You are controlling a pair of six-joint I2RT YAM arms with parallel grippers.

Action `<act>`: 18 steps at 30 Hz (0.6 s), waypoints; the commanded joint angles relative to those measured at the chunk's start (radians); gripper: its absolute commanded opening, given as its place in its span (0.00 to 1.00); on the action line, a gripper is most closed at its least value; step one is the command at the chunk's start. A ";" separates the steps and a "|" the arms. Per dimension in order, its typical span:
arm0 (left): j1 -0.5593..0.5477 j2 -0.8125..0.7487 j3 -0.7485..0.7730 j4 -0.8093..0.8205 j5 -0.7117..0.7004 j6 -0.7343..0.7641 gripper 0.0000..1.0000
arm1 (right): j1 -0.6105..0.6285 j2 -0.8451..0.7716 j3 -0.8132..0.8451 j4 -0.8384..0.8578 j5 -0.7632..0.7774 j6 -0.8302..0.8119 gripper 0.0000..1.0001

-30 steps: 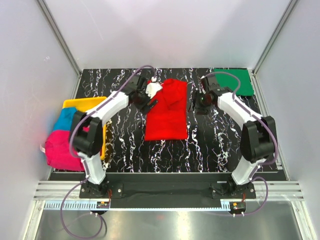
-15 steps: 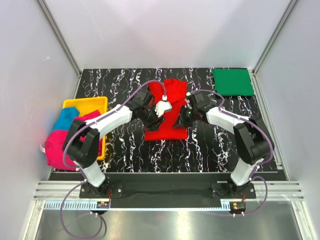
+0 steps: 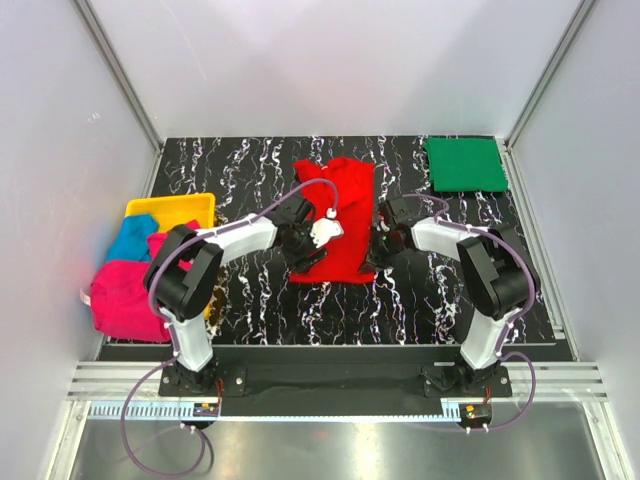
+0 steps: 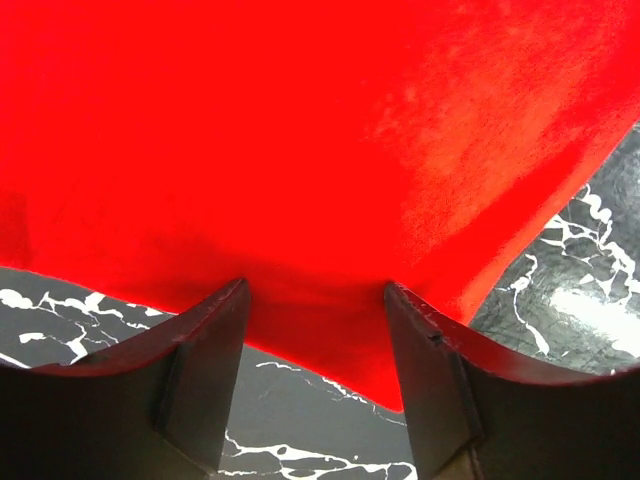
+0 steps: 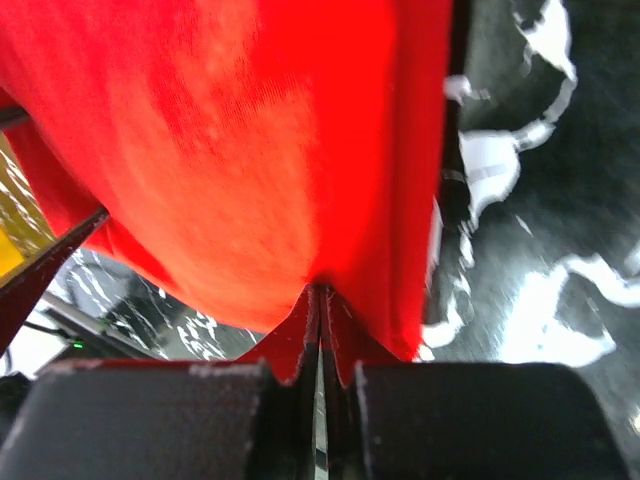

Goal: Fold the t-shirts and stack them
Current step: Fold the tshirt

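Pink t-shirt [image 3: 125, 300] (blue t-shirt [image 3: 130, 240] too) overflows tray [image 3: 176, 202].

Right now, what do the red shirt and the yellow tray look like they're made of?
The red t-shirt looks like soft matte knit cloth, possibly cotton: a fine weave shows up close and it sags in folds. The yellow tray looks like smooth rigid plastic, judging by its straight raised rim.
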 commanded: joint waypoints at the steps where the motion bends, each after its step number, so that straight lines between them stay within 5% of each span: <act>1: -0.024 -0.092 -0.034 -0.028 -0.031 0.067 0.65 | -0.006 -0.105 0.003 -0.072 0.063 -0.093 0.04; 6: -0.097 -0.249 -0.095 -0.038 -0.006 0.151 0.85 | -0.007 -0.208 -0.014 -0.159 0.143 -0.127 0.24; 10: -0.145 -0.243 -0.176 0.016 -0.122 0.228 0.87 | -0.006 -0.196 -0.059 -0.136 0.131 -0.101 0.43; 18: -0.157 -0.205 -0.249 0.119 -0.242 0.275 0.86 | 0.005 -0.134 -0.033 -0.139 0.091 -0.078 0.54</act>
